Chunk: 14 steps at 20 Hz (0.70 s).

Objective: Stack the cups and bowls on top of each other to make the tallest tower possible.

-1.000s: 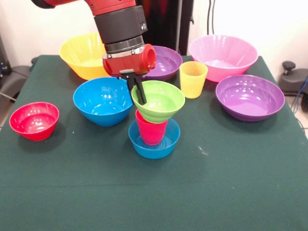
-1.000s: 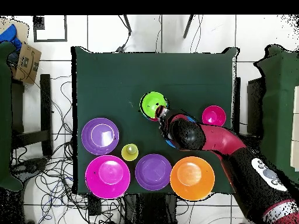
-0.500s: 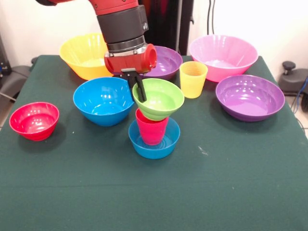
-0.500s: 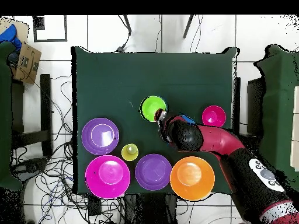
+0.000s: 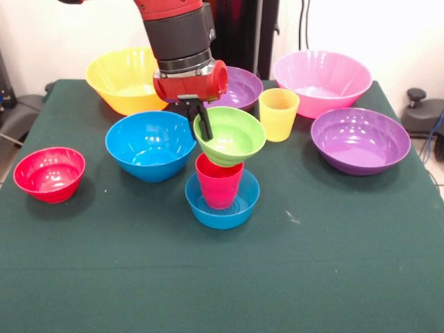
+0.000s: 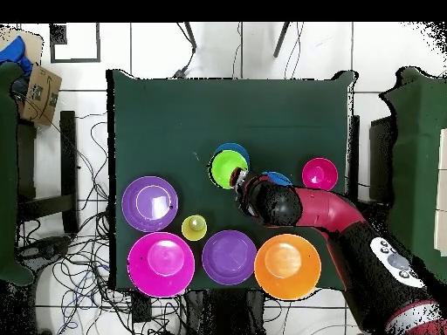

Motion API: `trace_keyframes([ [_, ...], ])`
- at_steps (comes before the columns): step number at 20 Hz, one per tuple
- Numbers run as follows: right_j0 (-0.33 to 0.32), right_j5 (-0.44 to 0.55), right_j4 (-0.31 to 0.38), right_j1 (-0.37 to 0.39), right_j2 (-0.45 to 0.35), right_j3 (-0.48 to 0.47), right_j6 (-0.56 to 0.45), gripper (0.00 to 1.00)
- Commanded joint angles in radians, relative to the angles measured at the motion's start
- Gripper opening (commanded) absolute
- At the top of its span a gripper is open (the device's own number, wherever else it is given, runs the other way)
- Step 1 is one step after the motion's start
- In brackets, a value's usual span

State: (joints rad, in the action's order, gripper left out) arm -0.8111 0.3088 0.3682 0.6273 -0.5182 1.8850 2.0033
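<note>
One second earlier the lime green bowl [image 5: 229, 135] had sat on the red cup [image 5: 219, 182]; now the gripper [image 5: 202, 122], pinching its rim, had shifted and tilted it.

One camera stands across the dark green cloth-covered table [image 5: 222, 277], raised a little and tilted down at it, close enough that the cloth runs past both side edges. The glossy small blue plastic bowl [image 5: 222, 208] sits near the middle of its picture. The second camera hangs high above and looks straight down, far enough to take in the whole table [image 6: 175, 113] with tiled floor around it. Both views share the tabletop and that small blue bowl [image 6: 234, 150].
</note>
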Motion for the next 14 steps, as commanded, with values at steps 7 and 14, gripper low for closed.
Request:
trace_keyframes([
  [7,-0.004,0.093,0.065,-0.021,0.007,-0.039,-0.076,0.00],
  [14,-0.024,0.061,0.072,-0.035,-0.021,-0.030,-0.084,0.00],
])
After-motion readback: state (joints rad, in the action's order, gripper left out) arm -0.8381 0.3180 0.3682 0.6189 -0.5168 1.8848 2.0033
